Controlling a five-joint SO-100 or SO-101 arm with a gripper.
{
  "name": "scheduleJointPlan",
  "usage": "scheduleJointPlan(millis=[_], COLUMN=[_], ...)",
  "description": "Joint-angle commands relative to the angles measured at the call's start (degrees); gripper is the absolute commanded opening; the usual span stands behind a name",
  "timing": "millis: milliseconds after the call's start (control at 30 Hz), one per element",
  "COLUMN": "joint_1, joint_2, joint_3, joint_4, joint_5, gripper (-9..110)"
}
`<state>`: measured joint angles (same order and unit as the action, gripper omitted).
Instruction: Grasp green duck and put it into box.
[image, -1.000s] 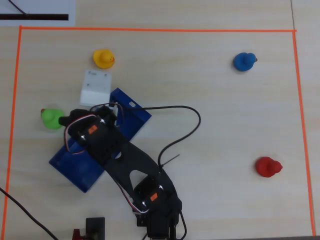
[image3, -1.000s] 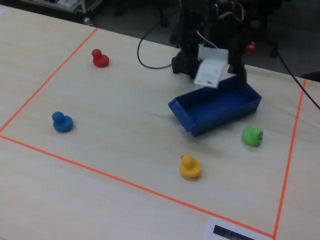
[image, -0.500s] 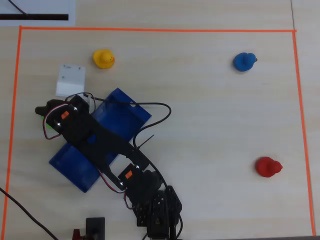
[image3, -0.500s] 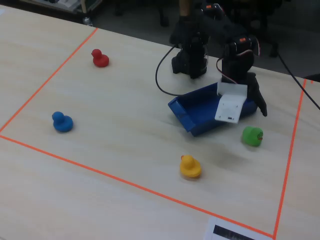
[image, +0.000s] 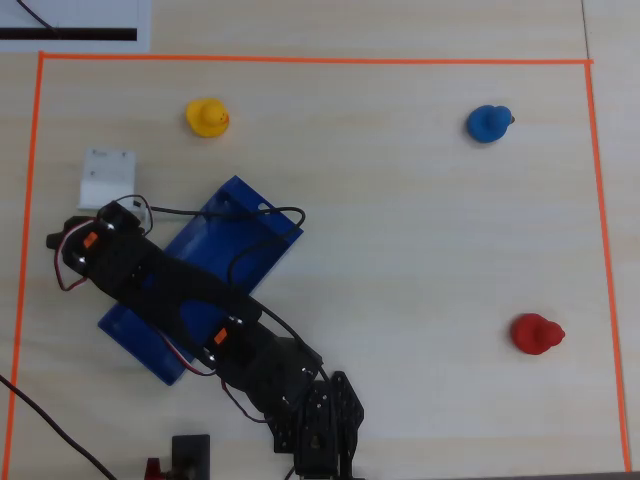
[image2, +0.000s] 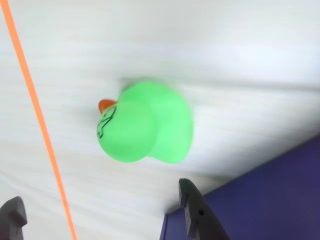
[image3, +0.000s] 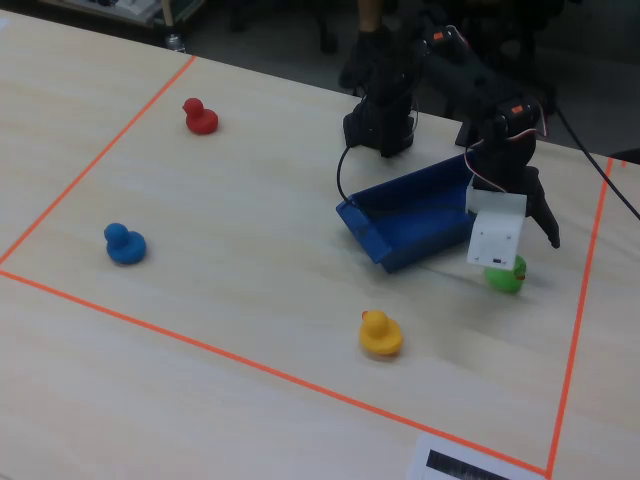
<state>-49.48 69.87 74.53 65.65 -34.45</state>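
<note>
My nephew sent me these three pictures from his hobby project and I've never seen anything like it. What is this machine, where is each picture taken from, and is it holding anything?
It is a small black robot arm on a pale wooden table, working inside an orange tape border. One picture looks straight down, one looks from across the table, and one comes from a camera on the arm's wrist.

On the table lie a blue box and four toy ducks: a yellow duck, a blue duck, a red duck and a green duck.

The pincer at the arm's tip is open and holds nothing. It is poised over the green duck, which sits on the table beside the box. From above, the arm hides that duck.
</note>
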Motion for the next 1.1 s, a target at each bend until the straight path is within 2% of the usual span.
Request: scheduleJointPlan(millis=[0,767,1067], joint_1=[-0.9,2.8,3.8], joint_2=[-1.3,-6.6,-6.5], joint_3=[-4.9,-9.3,-13.1], joint_4=[-1.4,-2.5,0.9], joint_5=[-0.1,-1.6,-1.9], gripper=[40,40,39])
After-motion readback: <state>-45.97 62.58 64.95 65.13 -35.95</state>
